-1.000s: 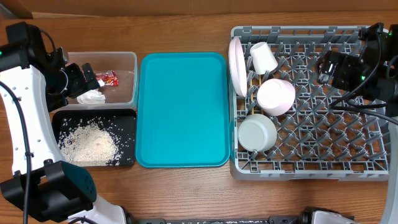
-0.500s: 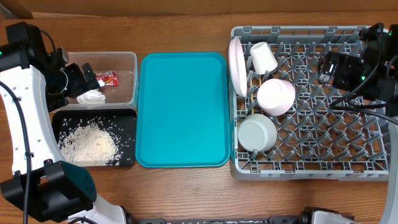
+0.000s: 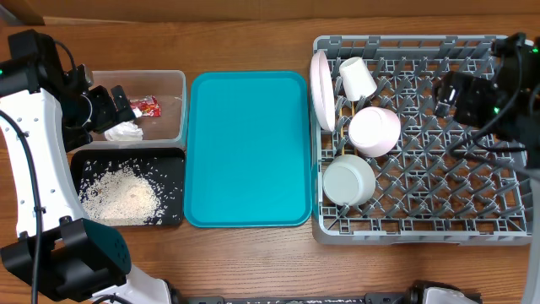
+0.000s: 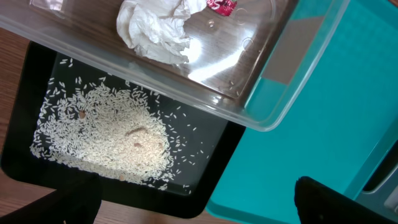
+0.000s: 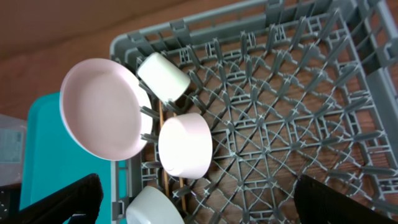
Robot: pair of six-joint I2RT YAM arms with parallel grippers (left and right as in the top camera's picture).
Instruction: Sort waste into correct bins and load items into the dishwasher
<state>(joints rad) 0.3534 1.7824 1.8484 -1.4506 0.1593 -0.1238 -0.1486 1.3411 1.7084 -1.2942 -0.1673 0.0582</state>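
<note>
The left arm (image 3: 29,143) runs up the bench's left edge from the near-left corner. Its wrist bends inward near the far-left corner, and the left gripper (image 3: 110,110) points almost straight down. Its fingers (image 4: 339,202) stand wide apart, holding nothing. The right arm (image 3: 506,93) reaches in over the far-right corner. Overhead it is blurred, but the right gripper (image 3: 447,95) seems to point left, with its fingers (image 5: 56,202) spread wide and empty.

A wooden bench (image 3: 253,262) with visible grain carries a clear glossy plastic tub (image 4: 249,62) holding a crumpled white paper napkin (image 4: 155,28) and a shiny red wrapper (image 3: 148,105). A smooth black tray (image 3: 173,181) holds dull white rice grains (image 4: 106,143) beside a smooth teal plastic tray (image 3: 249,148); a matt grey plastic dish rack (image 3: 456,186) holds a smooth pale pink plate (image 5: 99,115).
</note>
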